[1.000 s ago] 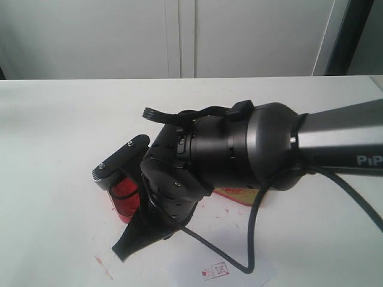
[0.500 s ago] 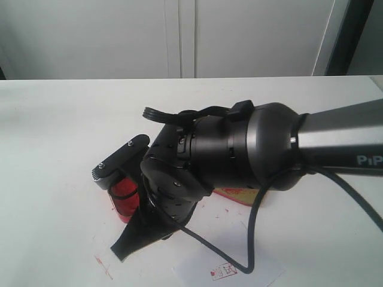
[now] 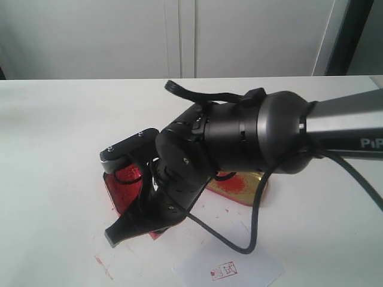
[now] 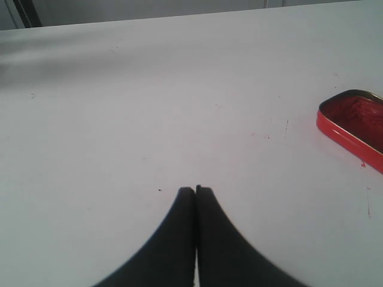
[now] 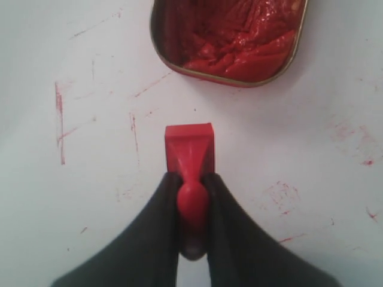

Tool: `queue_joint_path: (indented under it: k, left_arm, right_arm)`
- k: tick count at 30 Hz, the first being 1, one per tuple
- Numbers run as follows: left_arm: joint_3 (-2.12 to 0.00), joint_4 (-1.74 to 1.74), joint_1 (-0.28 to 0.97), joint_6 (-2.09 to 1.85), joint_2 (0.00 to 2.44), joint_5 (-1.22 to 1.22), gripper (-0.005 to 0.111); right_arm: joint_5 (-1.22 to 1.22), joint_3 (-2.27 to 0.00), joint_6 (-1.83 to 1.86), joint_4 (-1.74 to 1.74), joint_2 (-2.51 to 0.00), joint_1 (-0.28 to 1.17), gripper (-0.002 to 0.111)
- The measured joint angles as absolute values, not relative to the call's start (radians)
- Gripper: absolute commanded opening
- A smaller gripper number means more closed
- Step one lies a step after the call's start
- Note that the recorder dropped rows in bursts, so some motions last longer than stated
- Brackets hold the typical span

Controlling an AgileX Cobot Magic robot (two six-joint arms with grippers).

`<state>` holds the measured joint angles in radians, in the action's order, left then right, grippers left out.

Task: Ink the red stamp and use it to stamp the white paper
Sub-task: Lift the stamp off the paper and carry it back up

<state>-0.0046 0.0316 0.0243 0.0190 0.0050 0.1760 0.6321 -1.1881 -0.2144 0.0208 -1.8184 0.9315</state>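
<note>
White paper (image 3: 258,270) lies nearest, one red imprint on it. Beyond it, the right tool (image 5: 191,179) pinches the red stamp (image 5: 189,140) by its knob, base just short of the ink paste tin (image 5: 230,42). The arm reaches leftward, wrist pitched down. Probably inking: move over the paste, press flat and level. Left tool (image 4: 195,192) is pressed together over the table (image 4: 119,119).

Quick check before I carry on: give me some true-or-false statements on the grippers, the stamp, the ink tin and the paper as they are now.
1. The right gripper is shut on the red stamp, gripping its knob. True.
2. The left gripper holds the white paper. False: it is shut on nothing, above the table.
3. The white paper bears a red print. True.
4. The ink tin is closed. False: it is open, with red paste showing.
5. The red stamp sits inside the ink tin. False: the right wrist view shows it beside the tin, apart from its rim.
</note>
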Motion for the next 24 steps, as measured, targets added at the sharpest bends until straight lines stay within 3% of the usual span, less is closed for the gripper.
queue_joint_path:
  k: [24]
  left_arm:
    - [-0.005, 0.032, 0.024, 0.019, 0.005, 0.176, 0.000]
  right_arm:
    - [0.640, -1.188, 0.258, -0.579, -1.818, 0.744, 0.000]
